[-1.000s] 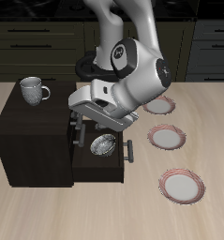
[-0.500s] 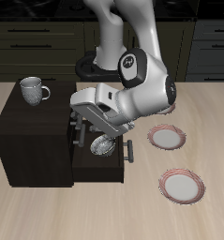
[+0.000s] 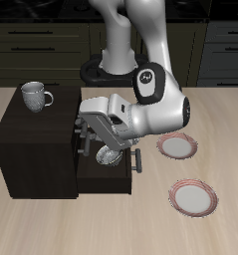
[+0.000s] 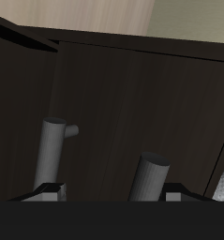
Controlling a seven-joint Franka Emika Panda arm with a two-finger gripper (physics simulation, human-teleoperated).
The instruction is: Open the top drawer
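I have brought my gripper [image 3: 88,137] low against the front of the cabinet [image 3: 31,139], because the top drawer [image 4: 123,103] is shut flush and only its handle [image 4: 51,155] gives me anything to pull. That drawer sits just under the cabinet's top, where a mug [image 3: 33,96] stands, and above a closed middle drawer, below which a lower drawer [image 3: 103,179] juts out over the table [image 3: 120,227] with a bowl [image 3: 111,154] inside it. The open lower drawer crowds my approach, so I come in over the bowl, not from below. In the wrist view the dark drawer front fills nearly everything, with the grey bar standing off it on a short post. A second, thicker grey bar [image 4: 151,178] shows nearer the camera, and I cannot tell what it belongs to. My fingertips [image 4: 48,192] are spread well apart and I see nothing clamped between them. The bar lines up with one tip rather than the middle of the gap, so I judge I am not yet centred on it, though I cannot tell if it already lies inside the gap. My arm is folded forward from the base at the table's back, with the forearm dropped low and the wrist turned sideways so the fingers point at the cabinet front. Two plates [image 3: 176,146] lie well clear on the far side of my arm. The next move looks like a small sideways correction, then closing and pulling straight out.
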